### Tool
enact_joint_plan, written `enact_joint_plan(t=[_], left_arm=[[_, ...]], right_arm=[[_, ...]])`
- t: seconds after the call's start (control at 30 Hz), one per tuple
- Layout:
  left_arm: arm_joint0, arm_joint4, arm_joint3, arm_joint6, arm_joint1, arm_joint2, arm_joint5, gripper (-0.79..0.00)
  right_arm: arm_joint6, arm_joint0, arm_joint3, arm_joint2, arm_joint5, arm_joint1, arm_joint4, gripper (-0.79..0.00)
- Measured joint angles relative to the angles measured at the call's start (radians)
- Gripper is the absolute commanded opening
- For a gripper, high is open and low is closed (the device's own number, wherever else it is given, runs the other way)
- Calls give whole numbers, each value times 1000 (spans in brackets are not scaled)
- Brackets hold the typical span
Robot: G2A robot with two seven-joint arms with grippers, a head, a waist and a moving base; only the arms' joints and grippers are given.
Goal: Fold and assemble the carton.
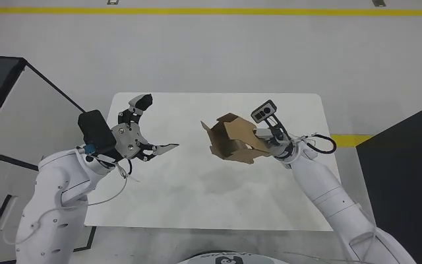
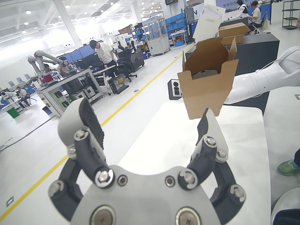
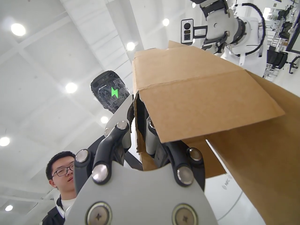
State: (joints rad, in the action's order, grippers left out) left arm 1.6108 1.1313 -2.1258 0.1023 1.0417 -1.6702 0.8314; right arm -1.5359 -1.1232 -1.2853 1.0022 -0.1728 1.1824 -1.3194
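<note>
Presently the carton (image 1: pixel 231 138) sits raised above the worktop (image 1: pixel 217 198) centre. The right gripper (image 3: pixel 138 120) has its fingers clamped on one wall, apparently to present the loose flaps to the left gripper (image 1: pixel 159 123), which waits well apart with fingers spread wide.

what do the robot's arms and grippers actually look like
Both the left arm and the right arm have smooth white rounded shells. The left gripper and the right gripper match: a silver plate with screws, black linkages, and white-backed fingers with black ribbed pads. A black cable loops at the right wrist.
</note>
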Motion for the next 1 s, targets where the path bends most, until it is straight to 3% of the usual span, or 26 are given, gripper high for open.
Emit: enact_joint_plan(t=[0.43, 1.0], left_arm=[[0, 0, 0, 0, 0, 0, 0, 0], [0, 0, 0, 0, 0, 0, 0, 0]], right_arm=[[16, -10, 3, 2, -4, 1, -2, -785], [0, -41, 60, 39, -112, -10, 42, -785]])
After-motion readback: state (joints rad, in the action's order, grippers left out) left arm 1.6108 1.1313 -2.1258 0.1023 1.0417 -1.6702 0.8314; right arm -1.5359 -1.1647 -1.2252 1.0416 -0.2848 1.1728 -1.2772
